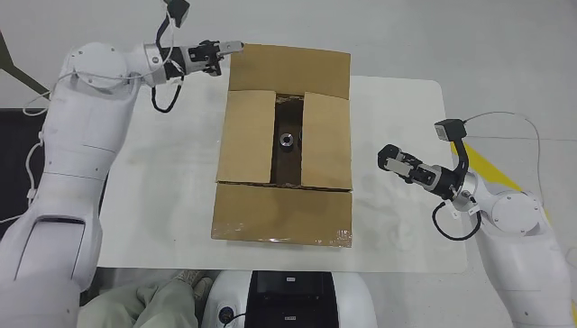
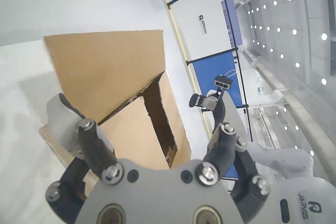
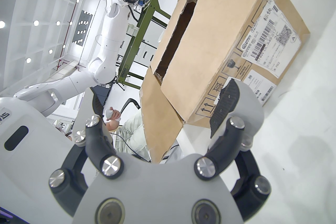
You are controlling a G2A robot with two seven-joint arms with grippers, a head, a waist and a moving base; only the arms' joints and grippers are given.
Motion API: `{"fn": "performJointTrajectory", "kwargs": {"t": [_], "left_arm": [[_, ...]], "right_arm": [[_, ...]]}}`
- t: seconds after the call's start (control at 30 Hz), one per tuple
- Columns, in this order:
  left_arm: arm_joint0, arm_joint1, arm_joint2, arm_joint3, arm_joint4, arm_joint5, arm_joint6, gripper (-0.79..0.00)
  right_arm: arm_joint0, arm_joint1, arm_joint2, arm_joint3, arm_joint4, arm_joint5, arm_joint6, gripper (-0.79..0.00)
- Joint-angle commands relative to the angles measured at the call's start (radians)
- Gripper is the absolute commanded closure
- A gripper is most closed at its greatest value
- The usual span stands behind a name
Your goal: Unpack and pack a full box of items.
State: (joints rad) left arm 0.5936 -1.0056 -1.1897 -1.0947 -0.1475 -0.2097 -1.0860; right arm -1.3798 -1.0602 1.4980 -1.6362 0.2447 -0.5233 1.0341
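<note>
Just a rectangular corrugated cardboard box point(image 1: 284, 161)

The left gripper point(image 1: 230, 48) is stretched far forward, fingers spread (and empty). The right gripper point(image 1: 388, 159), nearer in, gapes too.

The box point(image 1: 282, 139) was seen to be of matt brown cardboard, its cut flap edges rough and corrugated. Glossy clear tape point(image 1: 279, 235) was noted along the box's flap nearest the robot, and smooth white paper labels point(image 3: 273, 38) were stuck on its side. Inside the box a small shiny, metal-looking ring point(image 1: 286, 140) was made out. The worktop point(image 1: 162, 202) under the box was matt white. Beside the box, the right pincer point(image 3: 162, 93) was fitted with a black ribbed pad point(image 3: 223, 104) and bright metal screws.
</note>
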Motion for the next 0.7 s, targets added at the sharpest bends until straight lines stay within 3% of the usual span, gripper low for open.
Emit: {"fn": "performJointTrajectory", "kwargs": {"t": [0.0, 0.3, 0.67], "left_arm": [[-0.012, -0.003, 0.008, 0.046, 0.015, 0.0, 0.023, -0.785], [-0.083, -0.038, 0.098, 0.215, 0.054, -0.016, 0.117, -0.785], [-0.178, -0.118, 0.224, 0.401, 0.018, -0.029, 0.186, -0.785]], "right_arm": [[0.0, 0.0, 0.0, 0.0, 0.0, 0.0, 0.0, -0.785], [0.0, 0.0, 0.0, 0.0, 0.0, 0.0, 0.0, -0.785], [0.0, 0.0, 0.0, 0.0, 0.0, 0.0, 0.0, -0.785]]}}
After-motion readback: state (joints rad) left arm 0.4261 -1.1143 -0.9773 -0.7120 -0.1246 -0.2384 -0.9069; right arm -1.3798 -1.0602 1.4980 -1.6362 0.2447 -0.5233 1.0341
